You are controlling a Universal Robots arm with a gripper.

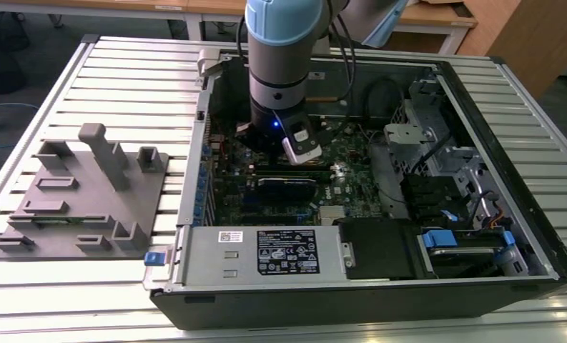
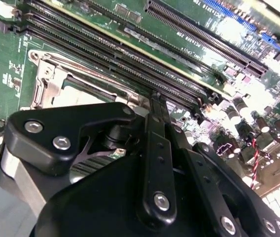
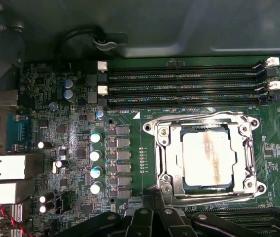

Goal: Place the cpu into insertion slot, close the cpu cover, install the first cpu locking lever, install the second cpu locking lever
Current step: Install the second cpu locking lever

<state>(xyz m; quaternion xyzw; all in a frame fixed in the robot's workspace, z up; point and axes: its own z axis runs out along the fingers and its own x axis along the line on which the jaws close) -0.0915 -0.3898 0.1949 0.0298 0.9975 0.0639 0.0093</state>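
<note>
In the first wrist view the cpu [image 3: 204,158] lies flat in the insertion slot [image 3: 258,188], its dull silver top showing through the window of the cpu cover [image 3: 242,148], which is folded down over it. Thin metal lever rods run along two opposite sides of the socket, one [image 3: 199,117] by the memory slots and one [image 3: 219,196] on my side. My gripper [image 3: 152,195] is shut, its tip just off a corner of the socket. The second wrist view shows the black fingers [image 2: 156,113] pressed together beside the cover's silver frame [image 2: 44,81]. My arm [image 1: 278,71] reaches down into the open computer case.
Long black memory slots [image 3: 179,84] run beside the socket, with capacitors [image 3: 95,155] and rear ports [image 3: 12,168] further off. In the case sit a power supply [image 1: 264,250] and a drive cage [image 1: 455,243]. A grey fixture block [image 1: 83,193] stands at the exterior view's left.
</note>
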